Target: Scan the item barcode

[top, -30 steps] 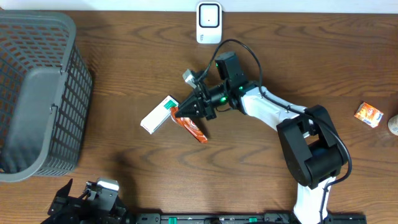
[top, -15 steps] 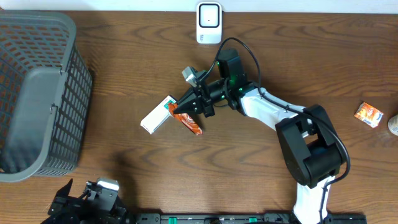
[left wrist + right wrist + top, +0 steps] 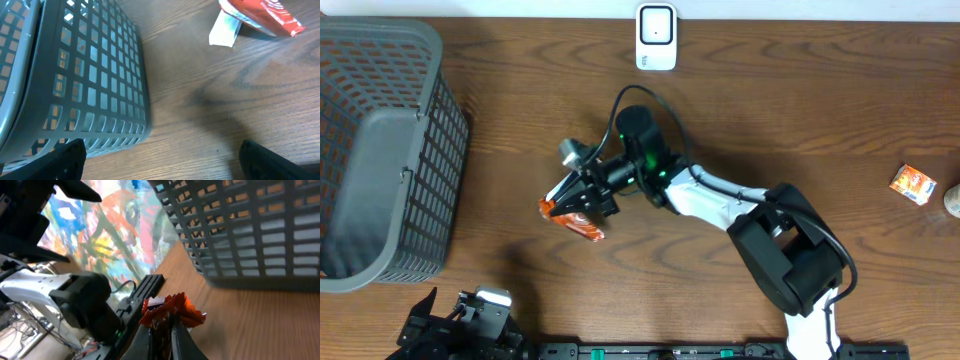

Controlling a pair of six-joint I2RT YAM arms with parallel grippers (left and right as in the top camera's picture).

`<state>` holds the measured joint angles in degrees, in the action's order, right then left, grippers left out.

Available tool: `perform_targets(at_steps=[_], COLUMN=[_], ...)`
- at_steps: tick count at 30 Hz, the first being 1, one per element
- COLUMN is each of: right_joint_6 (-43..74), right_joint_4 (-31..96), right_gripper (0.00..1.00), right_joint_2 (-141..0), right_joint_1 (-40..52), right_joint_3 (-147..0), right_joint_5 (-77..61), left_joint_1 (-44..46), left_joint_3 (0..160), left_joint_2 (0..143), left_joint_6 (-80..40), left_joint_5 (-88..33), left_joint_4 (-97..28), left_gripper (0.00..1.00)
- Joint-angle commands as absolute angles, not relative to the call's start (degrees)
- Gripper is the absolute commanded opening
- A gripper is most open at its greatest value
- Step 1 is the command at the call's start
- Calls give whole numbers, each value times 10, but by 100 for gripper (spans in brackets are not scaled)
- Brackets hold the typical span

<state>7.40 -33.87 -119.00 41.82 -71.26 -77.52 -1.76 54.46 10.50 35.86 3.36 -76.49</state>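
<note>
The packet point(image 3: 572, 217), pinched tight in your right gripper point(image 3: 585, 203) over mid-table, is well apart from the scanner point(image 3: 656, 37), and you likely set it down on the table next.

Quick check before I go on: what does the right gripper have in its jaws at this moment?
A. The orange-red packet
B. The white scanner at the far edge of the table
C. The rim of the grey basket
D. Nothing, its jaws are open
A: the right gripper is shut on the orange-red packet, and the right wrist view shows the packet's crimped edge pinched between the fingers.
</note>
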Motion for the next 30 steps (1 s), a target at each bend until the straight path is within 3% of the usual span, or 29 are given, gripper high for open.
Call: perform_targets(at_steps=[1, 13, 25, 29, 30], right_joint_6=[138, 593, 591, 547, 533], right_joint_4=[-363, -895, -868, -800, -781], right_gripper=[1, 1, 2, 10, 17], right_joint_2=[-1233, -1379, -1380, -1380, -1380], right_joint_1=[425, 449, 346, 338, 339], right_joint_3=[-713, -713, -713, -712, -712], right_joint_5=[-761, -735, -814, -826, -831], left_joint_1=[-15, -15, -15, -15, -15], left_joint_3=[546, 546, 546, 546, 546], left_joint_2=[104, 104, 104, 104, 104], left_joint_6=[360, 360, 360, 360, 360], left_joint_5=[36, 36, 36, 36, 36], left_joint_4=[-765, -765, -765, -765, -765], left_gripper=[98, 98, 98, 98, 98])
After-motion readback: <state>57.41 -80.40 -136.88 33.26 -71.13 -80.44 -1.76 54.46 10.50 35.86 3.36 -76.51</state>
